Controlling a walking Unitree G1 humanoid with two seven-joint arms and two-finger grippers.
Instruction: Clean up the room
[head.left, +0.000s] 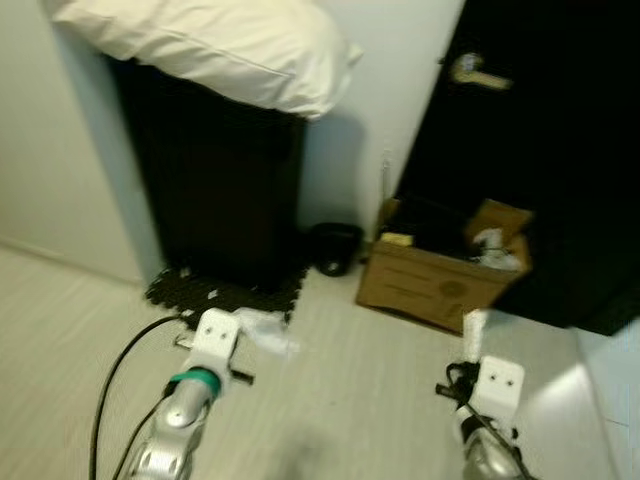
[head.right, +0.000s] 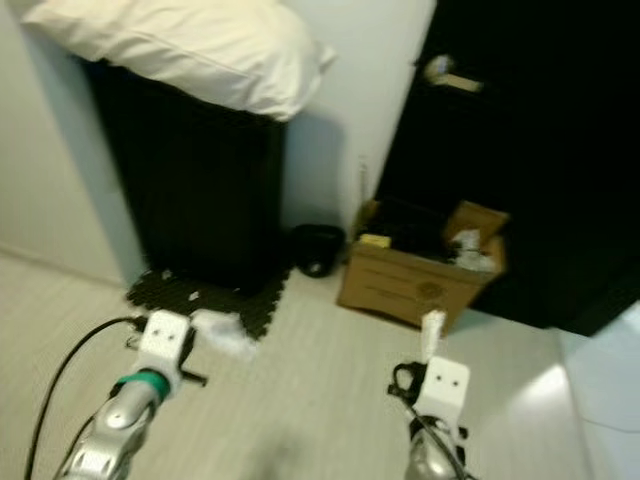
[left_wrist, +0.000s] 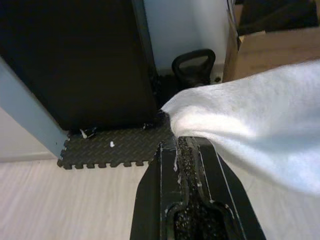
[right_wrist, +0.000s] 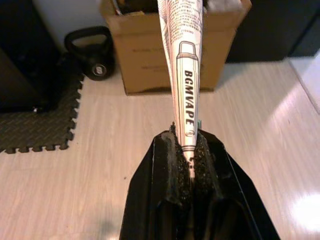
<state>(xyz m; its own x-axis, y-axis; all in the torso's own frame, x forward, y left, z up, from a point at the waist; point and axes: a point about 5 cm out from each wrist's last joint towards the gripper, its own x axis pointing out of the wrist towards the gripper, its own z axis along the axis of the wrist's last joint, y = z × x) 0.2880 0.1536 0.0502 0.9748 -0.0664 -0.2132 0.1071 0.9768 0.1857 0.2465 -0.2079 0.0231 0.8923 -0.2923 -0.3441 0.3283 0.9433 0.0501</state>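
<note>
My left gripper (left_wrist: 185, 143) is shut on the edge of a white cloth (left_wrist: 250, 135), which hangs in front of my left arm well above the floor (head.left: 265, 332). My right gripper (right_wrist: 188, 140) is shut on a thin white printed packet (right_wrist: 183, 75) lettered BGMVAPE, held upright (head.left: 473, 330) and pointing toward an open cardboard box (head.left: 440, 285). That box stands on the floor against a dark door and holds several items.
A tall black cabinet (head.left: 215, 180) with a white pillow (head.left: 210, 45) on top stands ahead on the left, on a black foam mat (head.left: 225, 295). A black kettlebell (head.left: 335, 248) sits between cabinet and box. The dark door (head.left: 550, 150) has a brass handle (head.left: 478, 75). A black cable (head.left: 110, 390) runs along my left arm.
</note>
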